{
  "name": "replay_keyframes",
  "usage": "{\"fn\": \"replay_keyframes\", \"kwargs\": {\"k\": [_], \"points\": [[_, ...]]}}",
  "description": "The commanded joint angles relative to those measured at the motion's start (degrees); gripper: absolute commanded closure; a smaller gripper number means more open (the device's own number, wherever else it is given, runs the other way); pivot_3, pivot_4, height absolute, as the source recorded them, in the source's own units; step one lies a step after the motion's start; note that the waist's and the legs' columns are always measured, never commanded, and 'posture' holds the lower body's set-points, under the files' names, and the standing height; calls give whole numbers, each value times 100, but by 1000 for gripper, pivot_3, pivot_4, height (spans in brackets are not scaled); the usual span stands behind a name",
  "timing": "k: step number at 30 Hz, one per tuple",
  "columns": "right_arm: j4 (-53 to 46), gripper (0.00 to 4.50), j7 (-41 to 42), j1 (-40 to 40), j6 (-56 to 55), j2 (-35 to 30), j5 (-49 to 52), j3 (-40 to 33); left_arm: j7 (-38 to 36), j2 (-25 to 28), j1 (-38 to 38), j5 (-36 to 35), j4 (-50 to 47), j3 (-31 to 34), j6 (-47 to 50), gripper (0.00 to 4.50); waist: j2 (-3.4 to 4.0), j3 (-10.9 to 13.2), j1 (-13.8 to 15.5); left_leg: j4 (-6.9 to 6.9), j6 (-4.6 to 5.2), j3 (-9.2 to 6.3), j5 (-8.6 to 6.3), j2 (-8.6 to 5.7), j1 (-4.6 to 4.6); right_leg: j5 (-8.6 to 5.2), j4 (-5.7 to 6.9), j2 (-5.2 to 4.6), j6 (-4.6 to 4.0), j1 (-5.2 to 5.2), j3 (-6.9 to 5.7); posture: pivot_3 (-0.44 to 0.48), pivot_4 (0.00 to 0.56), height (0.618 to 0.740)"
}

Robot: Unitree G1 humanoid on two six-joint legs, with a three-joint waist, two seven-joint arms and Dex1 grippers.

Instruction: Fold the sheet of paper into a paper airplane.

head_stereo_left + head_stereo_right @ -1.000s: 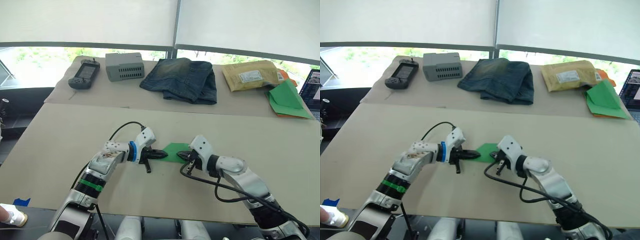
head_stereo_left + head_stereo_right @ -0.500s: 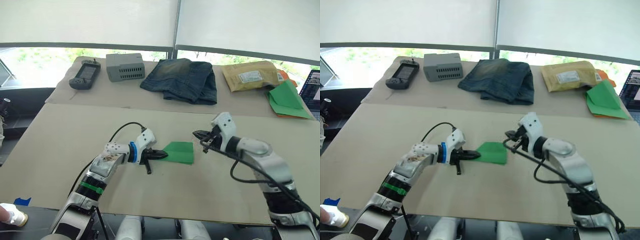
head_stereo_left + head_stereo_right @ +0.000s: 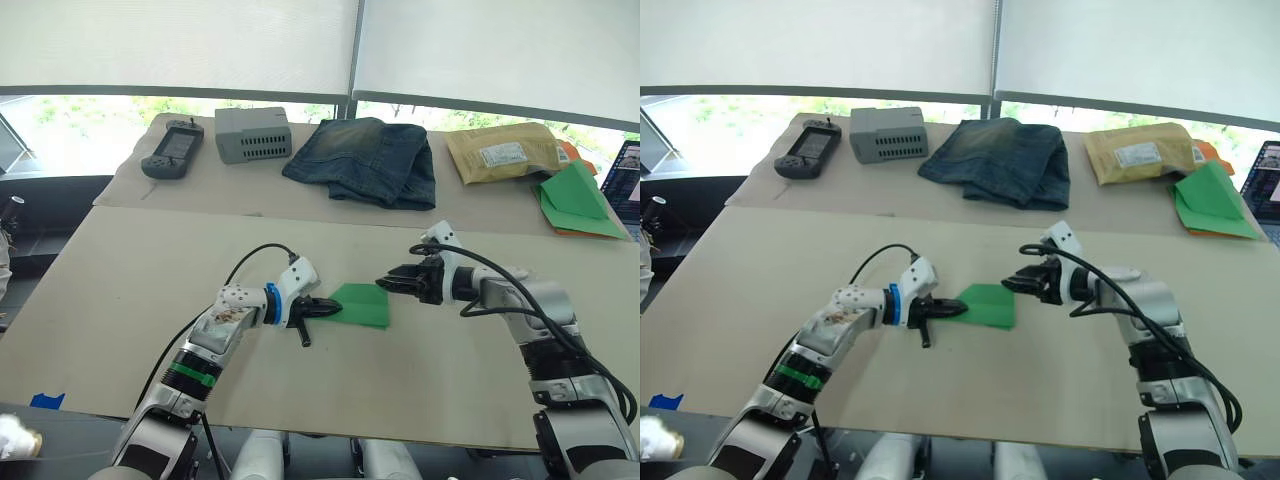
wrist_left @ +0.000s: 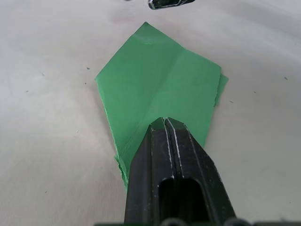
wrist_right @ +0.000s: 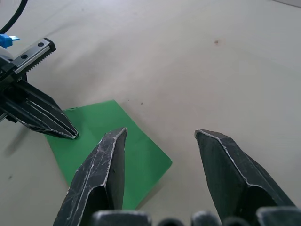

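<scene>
Along the far edge of the bench point(image 3: 120, 260), from the upper left of the frame, sit a black handheld controller point(image 3: 168, 150), a grey box point(image 3: 253, 134), a folded pair of jeans point(image 3: 365, 160), a tan padded envelope point(image 3: 500, 153), and at the upper right a heap of green paper on an orange sheet point(image 3: 575, 200).

Nearer, left of centre, the left end effector point(image 3: 326, 309) rests closed on top of the left part of the sheet of paper point(image 3: 360, 304). The paper lies flat on the bench just below the middle of the frame, already folded into a wedge-like shape with a crease down its middle.

Right of centre, the right end effector point(image 3: 391, 283) hangs just above the paper's upper right corner, its two fingers point(image 5: 101, 183) spread apart and gripping nothing.
</scene>
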Motion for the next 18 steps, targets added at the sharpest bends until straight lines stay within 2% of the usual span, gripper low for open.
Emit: {"fn": "replay_keyframes", "kwargs": {"k": [1, 6, 12, 15, 18], "points": [[334, 1892, 356, -297, -15, 50, 57, 100, 144, -8, 165, 239, 211, -177, 133, 4500, 2, -1, -10, 0, 0, 0, 0, 1, 1, 0, 0, 0, 0, 0, 1, 0, 150, 740], [903, 1892, 795, -564, -174, -5, -105, 368, 166, -45, 185, 234, 177, -167, 61, 4500, 7, -4, -7, 2, 0, 0, 0, -1, 2, 1, 1, 0, 1, 2, 1, 0, 150, 740], [893, 1892, 1335, -616, 56, -61, 43, 389, 199, -57, 231, 205, 57, -112, 74, 4500, 7, -4, -6, 2, 0, 0, 0, -1, -1, 1, 1, -1, 2, -1, 1, 0, 150, 740], [841, 2623, 1413, -623, -50, -38, 20, 319, 207, -30, 275, 215, 29, -112, 70, 4500, 8, -4, -14, 2, 0, 0, 0, 0, 0, 1, 1, -1, 2, 0, 0, 0, 150, 740], [680, 3624, 1489, -586, -293, -33, 34, 219, 212, -19, 288, 216, 18, -104, 77, 4500, 7, -4, -14, 2, 0, 0, 0, 0, 0, 1, 1, 0, 2, -1, 1, 0, 150, 740]]}}
